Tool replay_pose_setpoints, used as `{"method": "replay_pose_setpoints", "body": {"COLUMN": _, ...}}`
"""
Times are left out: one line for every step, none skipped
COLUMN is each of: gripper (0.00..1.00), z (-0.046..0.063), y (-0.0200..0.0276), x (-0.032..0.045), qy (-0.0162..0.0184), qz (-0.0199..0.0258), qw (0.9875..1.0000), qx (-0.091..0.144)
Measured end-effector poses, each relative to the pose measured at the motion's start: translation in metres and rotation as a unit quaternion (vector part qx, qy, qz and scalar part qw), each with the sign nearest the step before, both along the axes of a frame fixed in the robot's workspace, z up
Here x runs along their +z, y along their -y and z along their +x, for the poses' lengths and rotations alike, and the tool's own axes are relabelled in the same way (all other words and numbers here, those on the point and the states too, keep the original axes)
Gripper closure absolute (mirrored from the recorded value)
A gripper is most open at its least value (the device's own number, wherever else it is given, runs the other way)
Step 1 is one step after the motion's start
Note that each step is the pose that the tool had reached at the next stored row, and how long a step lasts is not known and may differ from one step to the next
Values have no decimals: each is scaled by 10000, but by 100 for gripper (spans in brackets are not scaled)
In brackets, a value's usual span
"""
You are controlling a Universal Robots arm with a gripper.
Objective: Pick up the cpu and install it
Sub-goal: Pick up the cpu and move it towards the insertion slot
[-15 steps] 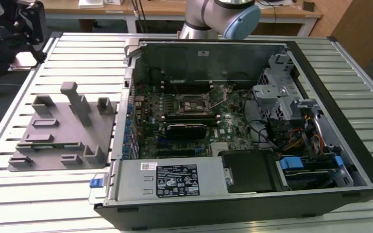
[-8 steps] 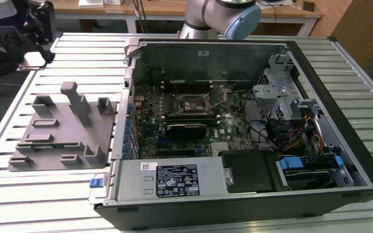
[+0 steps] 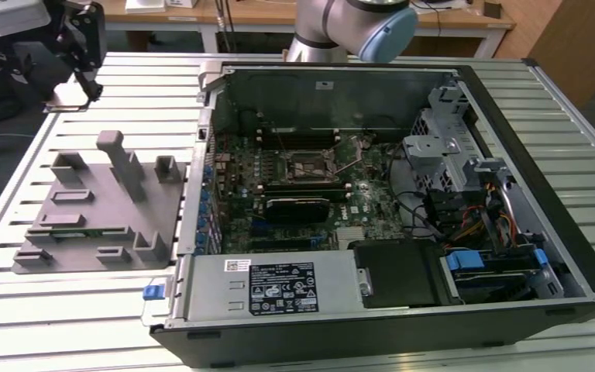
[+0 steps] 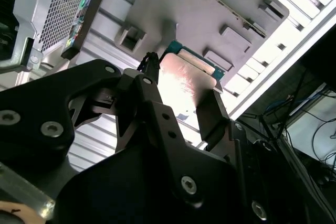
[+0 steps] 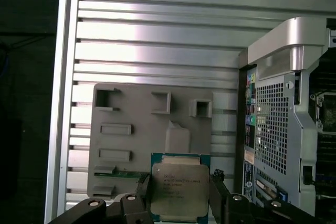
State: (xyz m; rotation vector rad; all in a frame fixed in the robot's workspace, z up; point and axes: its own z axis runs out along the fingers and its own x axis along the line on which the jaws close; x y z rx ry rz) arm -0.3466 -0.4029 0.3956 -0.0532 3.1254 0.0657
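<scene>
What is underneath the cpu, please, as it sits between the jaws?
Below the cpu, in the first wrist view, lies the grey tray on the slatted table. The part of the tray directly beneath it is covered.

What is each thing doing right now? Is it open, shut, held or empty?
end effector: shut on the cpu.
cpu: held, up clear of the grey tray.
grey tray: lying flat on the slatted table, beside the case.
computer case: open, side panel off.
cpu socket: looks empty.
</scene>
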Motion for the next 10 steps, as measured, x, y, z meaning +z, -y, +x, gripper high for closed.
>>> {"method": "replay_pose_setpoints", "body": {"gripper": 47, "z": 18, "y": 0, "x": 0, "qy": 0, "qz": 0, "qw": 10000, "qx": 0}}
{"method": "replay_pose_setpoints", "body": {"gripper": 47, "z": 37, "y": 0, "x": -1, "qy": 0, "qz": 0, "qw": 10000, "qx": 0}}
{"method": "replay_pose_setpoints", "body": {"gripper": 47, "z": 54, "y": 0, "x": -1, "qy": 0, "qz": 0, "qw": 10000, "qx": 0}}
{"method": "replay_pose_setpoints", "body": {"gripper": 47, "z": 71, "y": 0, "x": -1, "qy": 0, "qz": 0, "qw": 10000, "qx": 0}}
{"method": "replay_pose_setpoints", "body": {"gripper": 47, "z": 89, "y": 0, "x": -1, "qy": 0, "qz": 0, "qw": 10000, "qx": 0}}
{"method": "replay_pose_setpoints", "body": {"gripper": 47, "z": 104, "y": 0, "x": -1, "qy": 0, "qz": 0, "qw": 10000, "qx": 0}}
{"method": "replay_pose_setpoints", "body": {"gripper": 47, "z": 117, "y": 0, "x": -1, "qy": 0, "qz": 0, "qw": 10000, "qx": 0}}
{"method": "replay_pose_setpoints", "body": {"gripper": 47, "z": 130, "y": 0, "x": -1, "qy": 0, "qz": 0, "qw": 10000, "qx": 0}}
{"method": "replay_pose_setpoints", "body": {"gripper": 47, "z": 149, "y": 0, "x": -1, "qy": 0, "qz": 0, "qw": 10000, "qx": 0}}
{"method": "replay_pose_setpoints", "body": {"gripper": 47, "z": 170, "y": 0, "x": -1, "qy": 0, "qz": 0, "qw": 10000, "qx": 0}}
